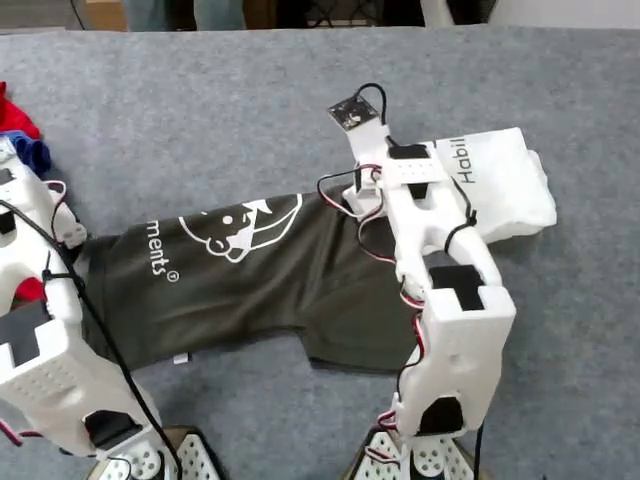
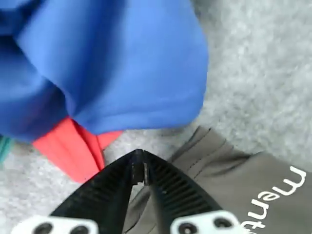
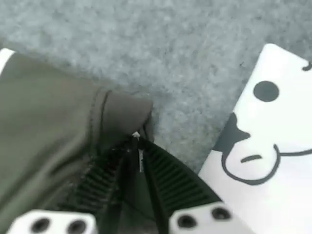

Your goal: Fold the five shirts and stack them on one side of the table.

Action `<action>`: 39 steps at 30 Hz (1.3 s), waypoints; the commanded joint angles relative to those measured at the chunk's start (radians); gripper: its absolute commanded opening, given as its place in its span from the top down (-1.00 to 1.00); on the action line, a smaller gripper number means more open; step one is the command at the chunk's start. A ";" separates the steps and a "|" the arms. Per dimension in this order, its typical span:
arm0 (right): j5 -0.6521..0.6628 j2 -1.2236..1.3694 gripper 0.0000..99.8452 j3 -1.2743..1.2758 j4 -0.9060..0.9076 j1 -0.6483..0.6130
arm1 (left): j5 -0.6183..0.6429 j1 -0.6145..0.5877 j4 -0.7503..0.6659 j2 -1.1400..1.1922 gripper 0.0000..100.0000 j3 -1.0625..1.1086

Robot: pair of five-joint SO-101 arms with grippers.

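Two clamped end effectors on dark shirt edges

surface: grey felt cover, flat | past far edge: person's legs

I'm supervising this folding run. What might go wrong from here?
The right arm's jaws pinch just a small fold of the dark shirt, so it may slip free mid-fold. The folded white shirt lies close beside that grip; a sweep might drag it. The blue shirt and red shirt sit near the left arm's jaws and might snag.
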 commanded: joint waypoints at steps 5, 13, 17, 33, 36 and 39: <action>0.011 -0.145 0.97 -0.127 0.341 -0.052 | 0.009 0.085 0.109 -0.110 0.94 -0.147; 0.009 -0.269 0.97 -0.332 0.451 -0.075 | 0.009 0.259 0.048 0.018 0.94 -0.113; 0.005 -0.237 0.97 -0.352 0.434 -0.086 | 0.012 0.242 0.071 0.124 0.94 -0.157; -0.097 0.257 0.97 -0.590 0.344 -0.028 | 0.068 0.157 0.068 0.252 0.94 -0.226; -0.089 0.280 0.97 -0.662 0.344 -0.009 | 0.068 0.125 0.071 0.249 0.94 -0.237; -0.089 0.283 0.97 -0.711 0.399 -0.008 | 0.060 0.117 0.091 0.229 0.94 -0.239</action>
